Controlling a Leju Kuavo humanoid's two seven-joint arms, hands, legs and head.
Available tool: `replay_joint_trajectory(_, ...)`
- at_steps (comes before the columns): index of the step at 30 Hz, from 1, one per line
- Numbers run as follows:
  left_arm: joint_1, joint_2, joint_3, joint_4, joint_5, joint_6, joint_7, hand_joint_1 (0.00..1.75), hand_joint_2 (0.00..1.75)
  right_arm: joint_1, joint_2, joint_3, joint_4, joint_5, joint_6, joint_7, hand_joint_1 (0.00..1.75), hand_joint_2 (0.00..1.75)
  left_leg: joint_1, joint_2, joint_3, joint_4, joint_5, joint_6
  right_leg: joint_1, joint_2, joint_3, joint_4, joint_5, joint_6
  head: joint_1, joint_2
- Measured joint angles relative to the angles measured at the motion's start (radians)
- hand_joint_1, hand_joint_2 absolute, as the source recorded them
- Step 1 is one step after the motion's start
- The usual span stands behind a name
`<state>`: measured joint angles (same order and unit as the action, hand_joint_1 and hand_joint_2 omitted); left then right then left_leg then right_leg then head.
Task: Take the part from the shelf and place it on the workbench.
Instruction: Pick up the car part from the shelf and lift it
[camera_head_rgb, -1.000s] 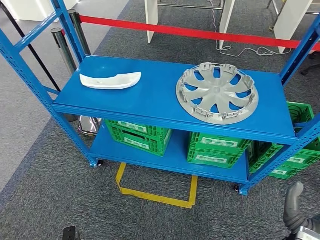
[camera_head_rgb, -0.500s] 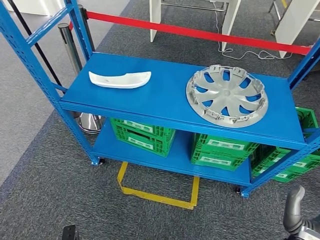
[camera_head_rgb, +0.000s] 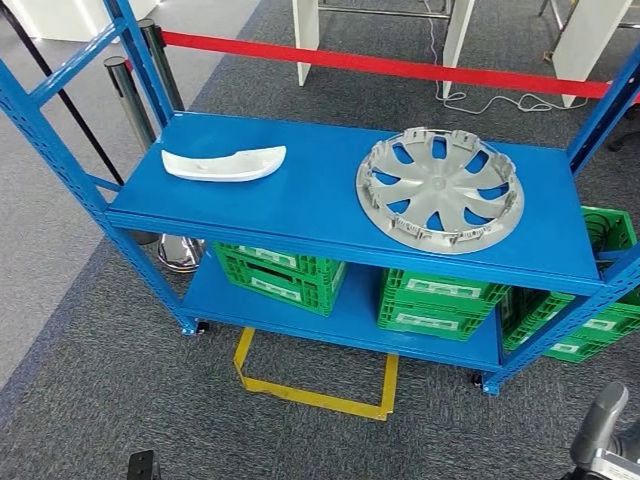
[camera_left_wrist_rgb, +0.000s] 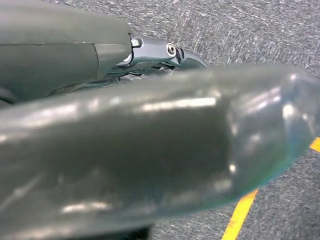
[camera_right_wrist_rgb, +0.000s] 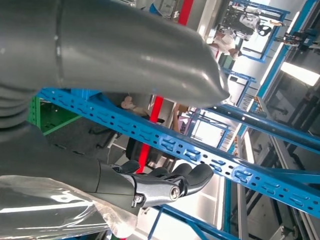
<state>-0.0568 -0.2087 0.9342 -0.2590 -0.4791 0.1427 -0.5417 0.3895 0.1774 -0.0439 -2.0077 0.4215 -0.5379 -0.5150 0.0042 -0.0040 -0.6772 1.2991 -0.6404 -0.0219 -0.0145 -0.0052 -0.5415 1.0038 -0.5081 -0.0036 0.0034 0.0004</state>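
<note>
Low at the right, the right hand (camera_head_rgb: 604, 435) hangs empty with fingers apart; the left hand (camera_left_wrist_rgb: 158, 52), by the floor, can't be read. Ahead and up lies the shelf (camera_head_rgb: 317, 215): hubcap (camera_head_rgb: 440, 187) flat on its right, nearer the right hand; long white part (camera_head_rgb: 224, 163) crosswise at left

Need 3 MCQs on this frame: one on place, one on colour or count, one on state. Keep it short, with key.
1. Where is the hubcap?
A. top shelf, right part
B. lower shelf
C. floor

2. What colour are the crates under the top shelf?
A. red
B. green
C. grey

3. What is the state of the white part?
A. held by the right hand
B. lying untouched on the shelf
C. inside a crate

Key: 1 A, the head view shows it lying flat on the right part of the shelf top. 2 B, all crates in sight are green. 3 B, no hand is near it; the right hand is low at the frame corner.
</note>
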Motion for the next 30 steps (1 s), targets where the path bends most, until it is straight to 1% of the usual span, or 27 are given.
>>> replay_joint_trajectory(5,0.0,0.0,0.0,0.0,0.0,0.0,0.0,0.0,0.0,0.0,0.0,0.0,0.0,0.0,0.0,0.0,0.0,0.0,0.0,0.0,-0.005,0.009,-0.002,0.0,0.0,0.0,0.0,0.0,0.0,0.0,0.0,0.0)
replay_joint_trajectory(7,0.002,0.0,0.0,0.0,0.0,0.0,0.0,0.0,0.0,0.001,0.0,0.0,0.0,0.0,0.001,0.002,0.0,0.0,0.001,0.0,-0.014,0.021,0.008,-0.001,0.0,0.001,0.003,0.0,-0.002,0.0,-0.001,0.0)
replay_joint_trajectory(8,0.002,0.0,0.001,0.0,0.0,0.0,0.0,0.0,0.0,0.002,0.0,-0.001,0.001,-0.001,0.003,0.002,0.0,0.0,0.003,0.0,0.005,-0.03,0.05,-0.001,0.0,0.002,0.009,0.0,-0.006,0.001,-0.001,0.0)
replay_joint_trajectory(9,0.002,-0.001,0.001,0.0,0.0,0.0,0.0,0.0,0.0,0.003,0.0,-0.002,0.001,-0.002,0.007,0.002,0.0,0.0,0.003,0.0,0.036,-0.105,0.089,0.004,0.001,0.003,0.013,-0.001,-0.013,0.008,-0.001,0.0)
replay_joint_trajectory(10,0.001,-0.001,0.003,0.0,-0.001,0.001,0.0,0.0,0.0,0.003,0.0,-0.003,0.001,-0.002,0.01,0.002,0.0,0.0,0.003,0.0,0.074,-0.186,0.123,0.017,0.001,0.004,0.017,0.006,-0.022,0.02,0.001,0.0)
replay_joint_trajectory(11,0.001,-0.001,0.005,0.0,-0.001,0.001,0.001,0.0,0.0,0.003,0.0,-0.003,0.001,-0.003,0.014,0.0,0.0,0.0,0.003,0.0,0.112,-0.264,0.154,0.03,0.002,0.004,0.015,0.025,-0.039,0.033,0.004,0.0)
replay_joint_trajectory(12,0.0,-0.001,0.007,0.0,-0.001,0.001,0.001,0.0,0.0,0.002,0.0,-0.004,0.001,-0.003,0.015,-0.001,0.0,0.0,0.002,0.0,0.127,-0.288,0.15,0.044,0.002,0.005,-0.005,0.066,-0.062,0.044,0.007,0.0)
replay_joint_trajectory(13,0.0,-0.001,0.008,0.0,-0.002,0.0,0.0,0.0,0.0,0.002,0.0,-0.004,0.001,-0.002,0.015,-0.001,0.0,0.0,0.002,-0.001,0.133,-0.292,0.147,0.054,0.002,0.004,-0.034,0.126,-0.089,0.052,0.01,0.0)
replay_joint_trajectory(14,0.0,-0.001,0.009,0.0,-0.002,0.0,0.0,0.0,0.0,0.003,0.0,-0.004,0.001,-0.002,0.014,-0.002,0.0,0.0,0.0,0.0,0.135,-0.292,0.144,0.057,0.002,0.004,-0.075,0.195,-0.118,0.053,0.012,0.0)
replay_joint_trajectory(15,0.0,-0.001,0.009,0.0,-0.002,0.0,0.0,0.0,0.0,0.004,0.0,-0.005,0.001,-0.002,0.014,-0.002,0.0,0.0,-0.001,0.0,0.137,-0.292,0.14,0.059,0.002,0.004,-0.115,0.253,-0.136,0.055,0.013,0.0)
replay_joint_trajectory(16,0.001,-0.002,0.009,0.0,-0.002,0.0,0.0,0.0,0.0,0.006,0.0,-0.005,0.001,-0.002,0.014,-0.002,0.0,0.0,-0.003,0.0,0.141,-0.292,0.136,0.059,0.002,0.004,-0.141,0.282,-0.136,0.055,0.012,0.0)
replay_joint_trajectory(17,0.002,-0.002,0.009,0.0,-0.003,0.0,0.0,0.0,0.0,0.007,0.0,-0.006,0.001,-0.002,0.014,-0.002,0.0,0.0,-0.003,-0.001,0.148,-0.292,0.13,0.059,0.002,0.004,-0.149,0.274,-0.114,0.054,0.013,0.0)
replay_joint_trajectory(18,0.002,-0.002,0.009,0.0,-0.003,0.0,0.0,0.0,0.0,0.007,0.0,-0.006,0.001,-0.002,0.014,-0.002,0.0,0.0,-0.004,-0.001,0.158,-0.292,0.123,0.057,0.002,0.004,-0.137,0.228,-0.074,0.053,0.013,0.0)
replay_joint_trajectory(19,0.003,-0.002,0.01,0.0,-0.003,0.0,0.0,0.0,0.0,0.007,0.0,-0.006,0.001,-0.002,0.014,-0.002,0.0,0.0,-0.003,-0.001,0.168,-0.292,0.115,0.055,0.002,0.004,-0.113,0.159,-0.026,0.05,0.013,0.0)
replay_joint_trajectory(20,0.003,-0.002,0.01,0.0,-0.003,0.0,0.0,0.0,0.0,0.007,0.0,-0.006,0.002,-0.002,0.014,-0.002,0.0,0.0,-0.004,-0.001,0.177,-0.291,0.107,0.051,0.003,0.003,-0.09,0.098,0.001,0.047,0.013,0.0)
replay_joint_trajectory(21,0.002,-0.002,0.01,0.0,-0.003,0.0,0.0,0.0,0.0,0.007,0.0,-0.006,0.002,-0.001,0.014,-0.002,0.0,0.0,-0.005,-0.001,0.183,-0.291,0.1,0.046,0.005,0.002,-0.073,0.054,0.012,0.041,0.012,0.0)
replay_joint_trajectory(22,0.001,-0.002,0.01,0.0,-0.003,0.0,0.0,0.0,0.0,0.008,0.0,-0.006,0.002,-0.001,0.014,-0.002,0.0,0.0,-0.005,-0.001,0.186,-0.291,0.094,0.039,0.008,0.001,-0.062,0.032,0.013,0.033,0.012,0.0)
replay_joint_trajectory(23,0.001,-0.002,0.011,0.0,-0.004,0.0,0.0,0.0,0.0,0.009,0.0,-0.006,0.003,-0.001,0.014,-0.003,0.0,0.0,-0.006,-0.001,0.19,-0.289,0.091,0.033,0.011,0.0,-0.059,0.029,0.003,0.025,0.011,0.0)
replay_joint_trajectory(25,0.0,-0.002,0.011,0.0,-0.004,0.0,0.0,0.0,0.0,0.012,0.0,-0.007,0.002,-0.001,0.014,-0.003,0.0,0.0,-0.005,0.0,0.197,-0.276,0.087,0.023,0.009,0.001,-0.039,0.023,0.008,0.01,0.012,0.0)
replay_joint_trajectory(26,0.0,-0.002,0.011,0.0,-0.005,0.0,0.0,0.0,0.0,0.012,0.0,-0.008,0.002,-0.001,0.014,-0.004,0.0,0.0,-0.005,0.0,0.195,-0.254,0.086,0.019,0.007,0.001,-0.028,0.019,0.005,0.005,0.01,0.0)
replay_joint_trajectory(27,-0.002,-0.002,0.011,0.0,-0.005,0.0,0.0,0.0,0.0,0.012,0.0,-0.008,0.002,0.0,0.014,-0.004,0.0,0.0,-0.004,0.001,0.177,-0.217,0.079,0.014,0.005,0.001,-0.014,0.017,0.001,0.0,0.008,0.0)
replay_joint_trajectory(28,-0.003,-0.002,0.011,0.0,-0.006,0.0,0.0,0.0,0.0,0.012,0.0,-0.008,0.002,0.0,0.014,-0.004,0.0,0.0,-0.002,0.001,0.146,-0.162,0.066,0.009,0.003,0.0,-0.004,0.015,-0.004,-0.003,0.006,0.0)
replay_joint_trajectory(30,-0.002,-0.002,0.011,0.0,-0.006,0.0,0.0,0.0,0.0,0.012,0.0,-0.009,0.002,0.0,0.014,-0.004,0.0,0.0,0.0,0.001,0.063,-0.043,0.02,0.002,0.003,0.002,0.012,0.014,-0.02,-0.007,0.004,0.0)
